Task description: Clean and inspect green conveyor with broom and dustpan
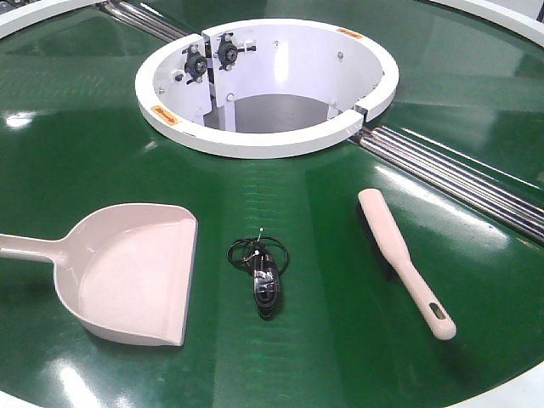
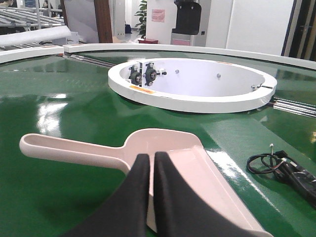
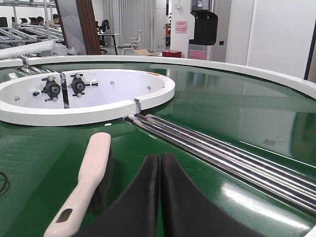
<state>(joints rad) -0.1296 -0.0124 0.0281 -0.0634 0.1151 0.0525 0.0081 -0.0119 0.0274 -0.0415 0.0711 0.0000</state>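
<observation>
A glossy dark green conveyor (image 1: 76, 153) fills the front view, its finely ribbed surface catching bright glare patches. In the wrist views a white-walled room with a potted plant lies beyond its far rim.

The dustpan (image 1: 127, 272) lies flat on the belt at the lower left of the front view. Its long handle runs off the left edge and its wide open mouth faces right. The broom (image 1: 399, 255) lies at the lower right, set on a diagonal. Its head points to the upper left, its slotted handle end to the lower right, and dark bristles show along its left edge. The two are well apart.

Between them rests a small black device with a coiled cable (image 1: 263, 272), touching neither.

In the left wrist view the left hand (image 2: 151, 157) sits at bottom centre with its two black fingers pressed together and gripping nothing. It is above the spot where the dustpan's handle meets the pan; it does not touch the dustpan. In the right wrist view the right hand (image 3: 159, 159) is likewise closed tight and empty, just to the right of the broom's handle.

A white ring housing (image 1: 255, 140) stands at upper centre of the front view. Metal rails (image 1: 459, 174) run from it toward the right edge.
</observation>
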